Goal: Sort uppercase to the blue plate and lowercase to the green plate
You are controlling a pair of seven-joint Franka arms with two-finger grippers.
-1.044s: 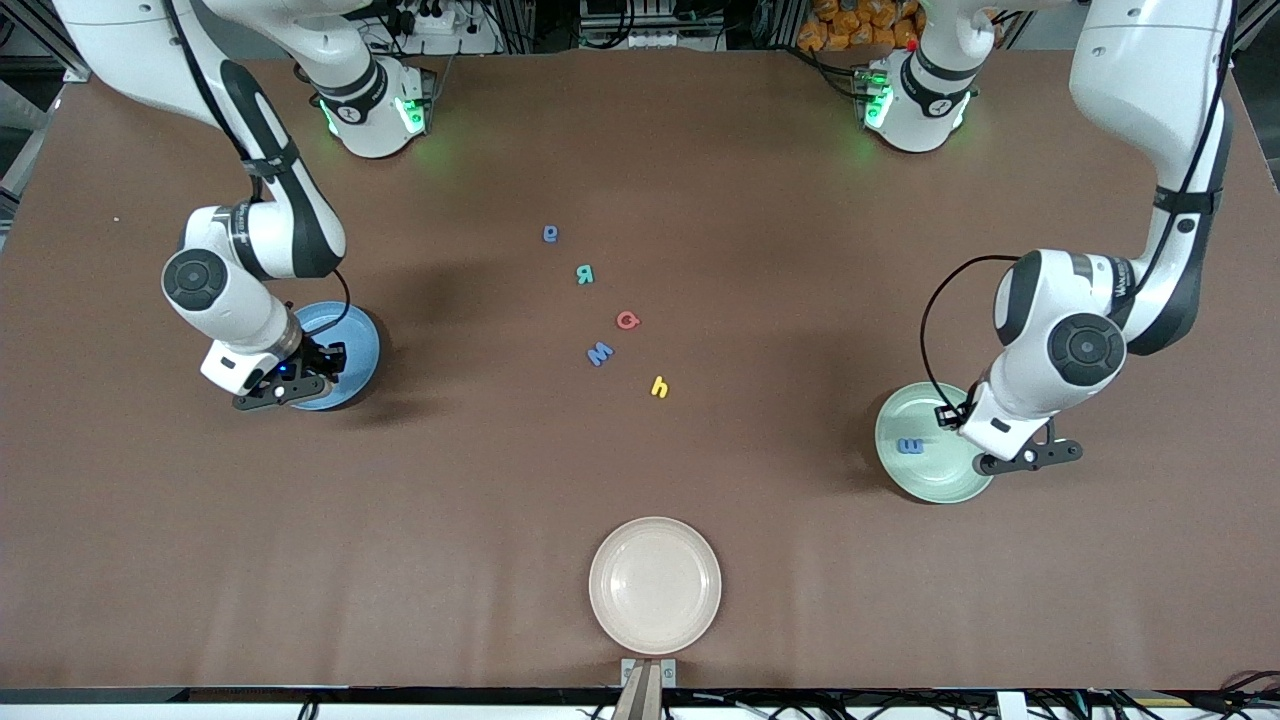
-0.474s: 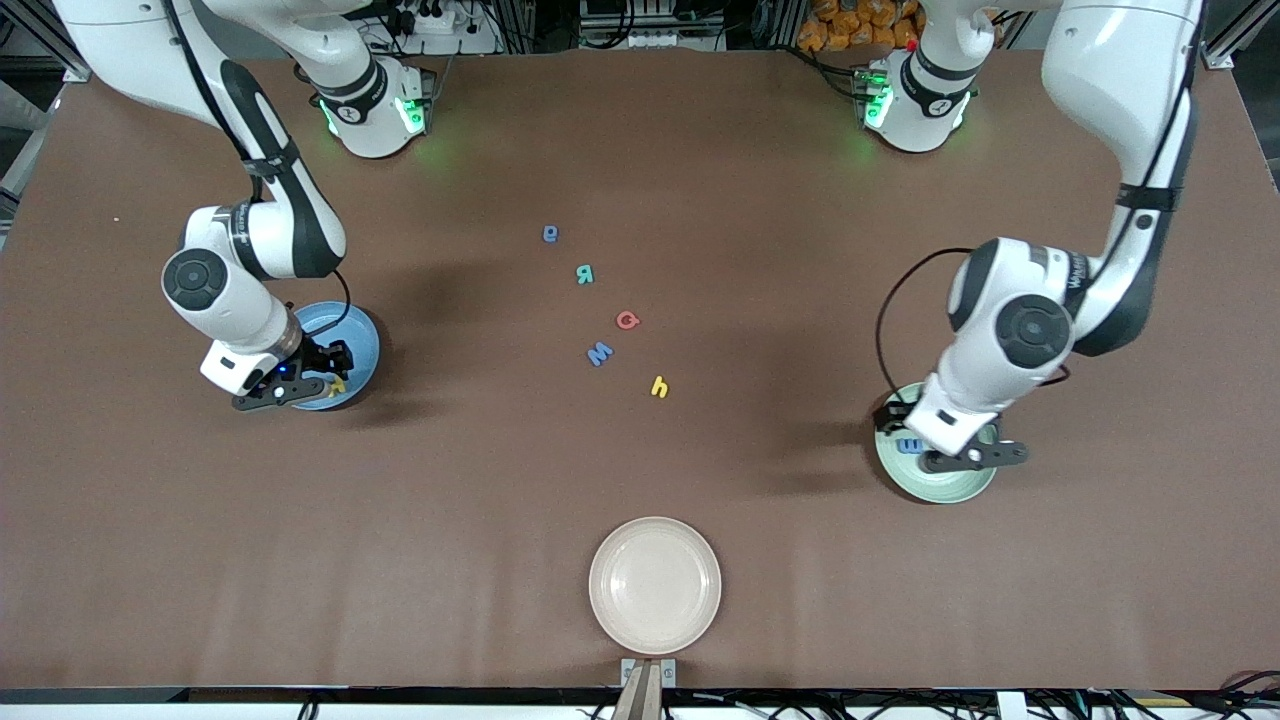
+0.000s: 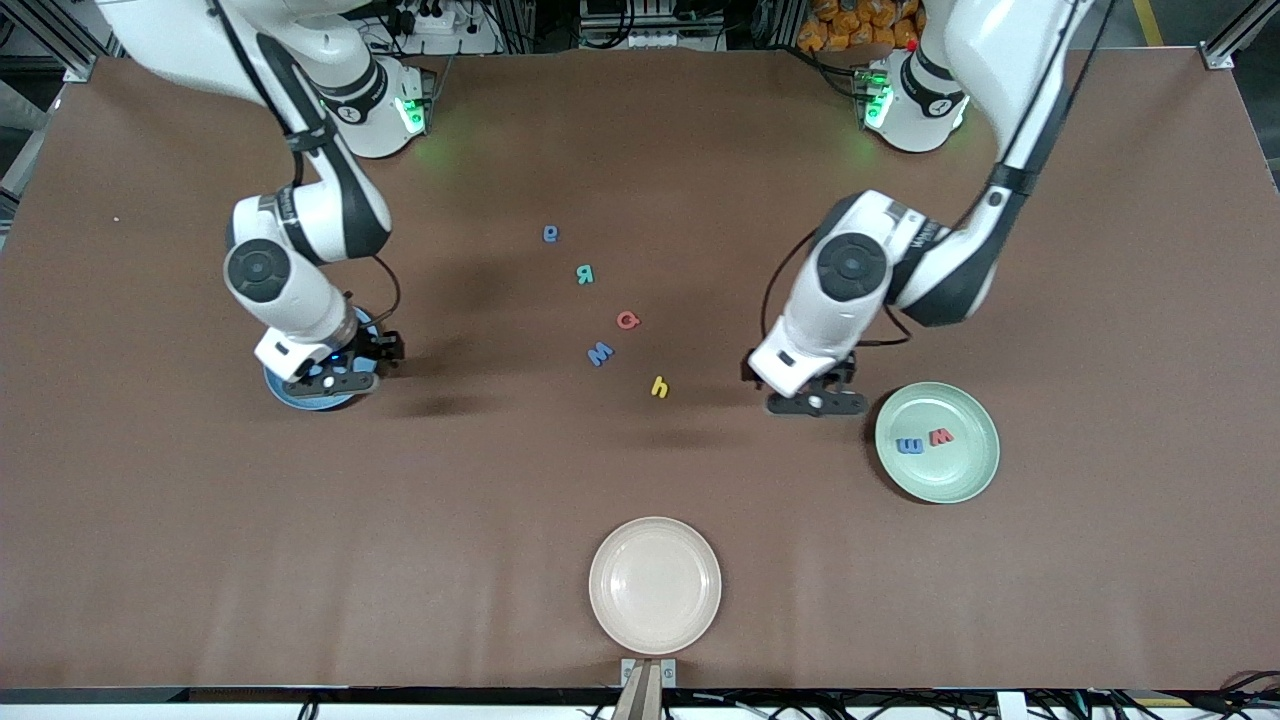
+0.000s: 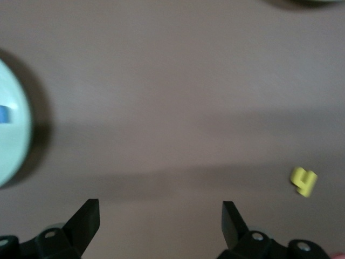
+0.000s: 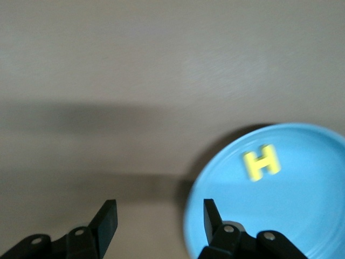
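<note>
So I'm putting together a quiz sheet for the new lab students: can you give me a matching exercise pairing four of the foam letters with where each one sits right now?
Column one:
1. yellow H
2. red w
3. yellow h
4. red Q

Column two:
A. on the bare table, beside the blue M, nearer the front camera than the teal R
B. in the blue plate
C. on the bare table, the loose letter nearest the front camera
D. in the green plate, beside the blue m

Pairs: 1-B, 2-D, 3-C, 4-A
</note>
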